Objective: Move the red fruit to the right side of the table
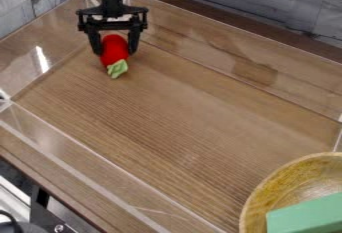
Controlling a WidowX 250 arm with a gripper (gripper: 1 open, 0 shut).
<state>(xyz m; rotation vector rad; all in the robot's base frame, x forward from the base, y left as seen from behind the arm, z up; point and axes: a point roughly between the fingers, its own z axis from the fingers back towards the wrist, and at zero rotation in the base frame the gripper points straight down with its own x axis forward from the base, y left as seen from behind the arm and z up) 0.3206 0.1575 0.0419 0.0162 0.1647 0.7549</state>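
1. Jaws of the gripper are standing wide apart in the upper left of the frame, one black finger on each side of the red fruit; whether the fingers are touching it, I cannot tell.
2. The gripper is pointing straight down at the table.
3. The red fruit is lying on the wood in the upper left, its pale green cap pointing toward the lower right.
4. A clear wall is edging the table just left of the fruit.
5. A wooden bowl is sitting in the lower right corner, holding a green block, well apart from the fruit.
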